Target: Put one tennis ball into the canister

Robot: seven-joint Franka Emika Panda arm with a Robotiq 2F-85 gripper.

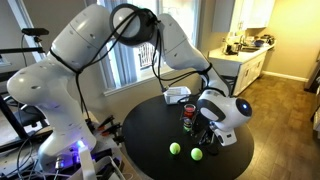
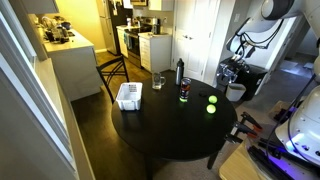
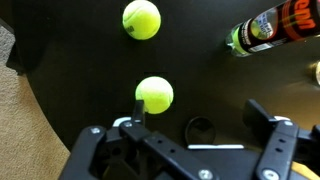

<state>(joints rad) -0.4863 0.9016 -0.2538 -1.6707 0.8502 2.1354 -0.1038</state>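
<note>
Two yellow-green tennis balls lie on the round black table. In the wrist view one tennis ball sits just ahead of my left finger, and another tennis ball lies farther off. They show in both exterior views. The canister stands upright, clear with red bands; in the wrist view the canister is at the top right. My gripper is open and empty, well above the table near the balls.
A white basket, a clear glass and a dark bottle stand at the table's far side. A small dark round disc lies on the table between my fingers. The table's edge and carpet are close by.
</note>
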